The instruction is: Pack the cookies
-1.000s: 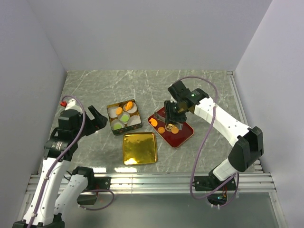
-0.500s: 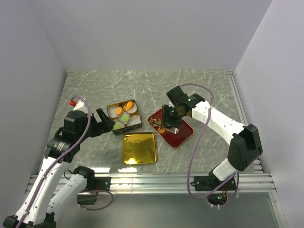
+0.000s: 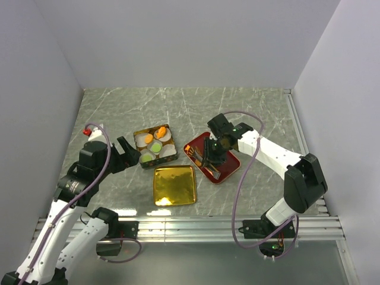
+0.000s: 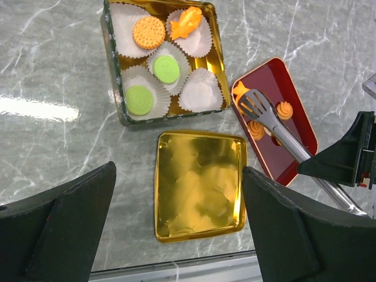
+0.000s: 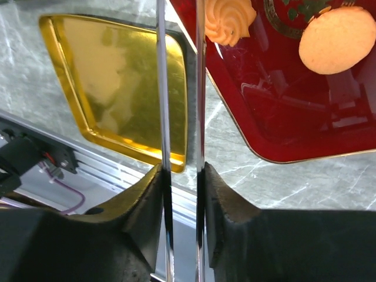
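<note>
Lowered since a second ago, my right gripper (image 5: 182,176) is squeezing tongs (image 4: 276,126) over the red tray's (image 4: 288,81) cookies (image 4: 284,109), left gripper (image 4: 177,176) gaping wide; next likely calling for a carry to the tin (image 4: 110,70) at nine o'clock.

In the top view, the right gripper (image 3: 212,155) and the tongs (image 3: 205,159) cover most of the red tray (image 3: 233,164). What lies on it is partly hidden.

In the left wrist view, the tongs' head hides part of an orange cookie (image 4: 256,129). Their handle goes behind the black right gripper. The left gripper (image 4: 178,170) has its fingers (image 4: 59,229) cut off by the bottom edge.

In the right wrist view, the top edge cuts off the tongs' tips and part of a swirl cookie (image 5: 229,20). The tongs hide a strip of the gold lid (image 5: 117,88).
</note>
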